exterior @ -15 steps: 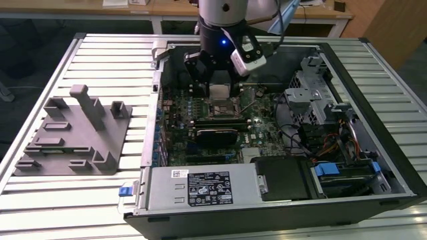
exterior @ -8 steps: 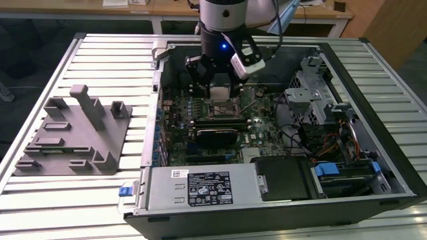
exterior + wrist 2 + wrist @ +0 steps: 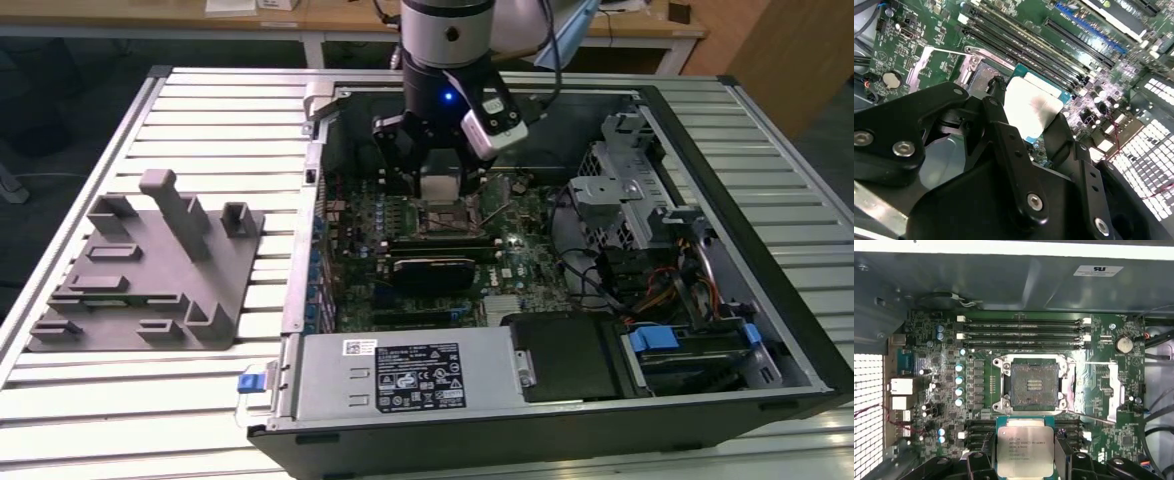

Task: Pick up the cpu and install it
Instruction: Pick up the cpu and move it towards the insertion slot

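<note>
1. At 9 o'clock in the exterior view, the grey plastic fixture (image 3: 140,275) stands on the slatted table (image 3: 200,100), well apart from the computer case (image 3: 763,230). Nothing I need is over there.
2. Nearer the middle, toward 12 o'clock, my gripper (image 3: 441,192) hangs inside the case. Its jaws are narrowed to the chip's width and clamped on the cpu (image 3: 441,183), one finger on each opposite edge, silvery top facing up.
3. The relation I steer by: the empty CPU socket (image 3: 441,222) lies at 6 o'clock from the cpu in that view, near it but not beneath it. In the first wrist view the socket's contact field is fully uncovered, just clear of the chip's edge, with the load plate (image 3: 1109,390) swung open to one side.
4. The chip's edges look parallel with the socket frame, so I judge the gap to be a short sideways offset, not a twist. I cannot tell its height above the board.
5. At 3 o'clock the drive cage (image 3: 627,190) stands well apart from the gripper.
</note>
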Controlling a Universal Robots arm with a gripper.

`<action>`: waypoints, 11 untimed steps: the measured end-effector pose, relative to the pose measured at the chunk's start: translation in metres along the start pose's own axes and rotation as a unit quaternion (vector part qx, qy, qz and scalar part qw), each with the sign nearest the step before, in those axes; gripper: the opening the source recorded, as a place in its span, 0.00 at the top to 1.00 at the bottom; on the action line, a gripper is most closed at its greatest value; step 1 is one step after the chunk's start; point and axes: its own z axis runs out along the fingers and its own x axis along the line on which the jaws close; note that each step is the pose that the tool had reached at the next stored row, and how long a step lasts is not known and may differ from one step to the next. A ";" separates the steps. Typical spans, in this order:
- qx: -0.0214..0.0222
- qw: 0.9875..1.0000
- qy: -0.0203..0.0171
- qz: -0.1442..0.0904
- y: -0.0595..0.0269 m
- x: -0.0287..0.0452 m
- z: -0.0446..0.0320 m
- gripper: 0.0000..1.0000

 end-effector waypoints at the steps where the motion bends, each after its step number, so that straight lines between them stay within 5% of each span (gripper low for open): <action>1: 0.000 1.000 0.000 -0.001 0.0012 0.0000 0.0012 0.46; 11: 0.007 1.000 0.000 -0.004 0.0105 -0.0063 0.0144 0.46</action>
